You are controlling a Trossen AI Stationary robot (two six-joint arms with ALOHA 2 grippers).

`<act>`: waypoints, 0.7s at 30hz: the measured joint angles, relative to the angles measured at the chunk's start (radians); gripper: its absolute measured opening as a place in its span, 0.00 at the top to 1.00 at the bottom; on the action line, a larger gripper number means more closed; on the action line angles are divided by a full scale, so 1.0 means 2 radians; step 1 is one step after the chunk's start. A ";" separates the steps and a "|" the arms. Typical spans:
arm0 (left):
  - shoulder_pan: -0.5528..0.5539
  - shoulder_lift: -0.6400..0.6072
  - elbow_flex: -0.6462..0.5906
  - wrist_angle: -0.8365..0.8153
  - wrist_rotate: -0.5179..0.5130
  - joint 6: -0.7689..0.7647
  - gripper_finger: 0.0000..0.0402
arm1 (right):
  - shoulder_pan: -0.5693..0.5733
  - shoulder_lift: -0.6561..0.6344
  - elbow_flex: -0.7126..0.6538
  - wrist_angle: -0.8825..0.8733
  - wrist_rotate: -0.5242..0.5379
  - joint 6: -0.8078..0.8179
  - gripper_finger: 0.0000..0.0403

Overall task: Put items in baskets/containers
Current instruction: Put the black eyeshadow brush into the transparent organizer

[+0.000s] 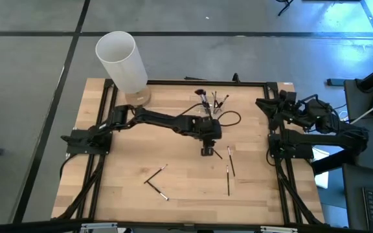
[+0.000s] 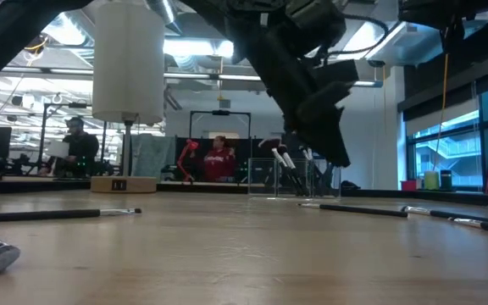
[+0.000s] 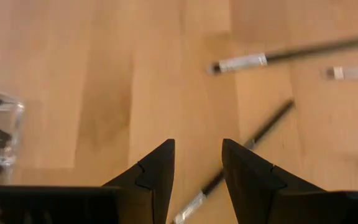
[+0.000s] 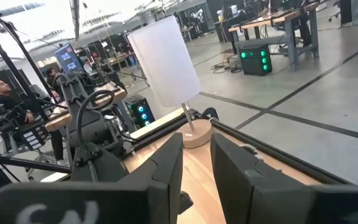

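Observation:
Several thin black-handled brushes lie flat on the wooden table: two at the near left, three near the centre right. More brushes stand in the clear organizer at the far centre, which also shows in the low view. My left gripper hangs open above the table, tilted down. In its wrist view the fingertips stand above one lying brush without touching it. My right gripper waits open and level at the right edge, holding nothing.
A tall white cylinder stands on a round base at the far left corner. A black frame rims the table. Two more brushes lie just to the right of my left gripper. People sit in the room behind the table.

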 joint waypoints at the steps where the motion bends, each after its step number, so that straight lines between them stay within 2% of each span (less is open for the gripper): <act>1: 0.000 0.003 0.000 -0.005 0.005 0.012 0.68 | 0.000 0.004 0.000 0.001 0.000 0.000 0.79; 8: 0.001 0.015 0.000 -0.016 0.015 0.084 0.68 | 0.000 0.017 0.000 0.009 0.000 -0.006 0.79; 21: 0.001 0.038 0.000 -0.032 0.018 0.155 0.71 | 0.000 0.017 0.000 0.013 0.000 -0.009 0.79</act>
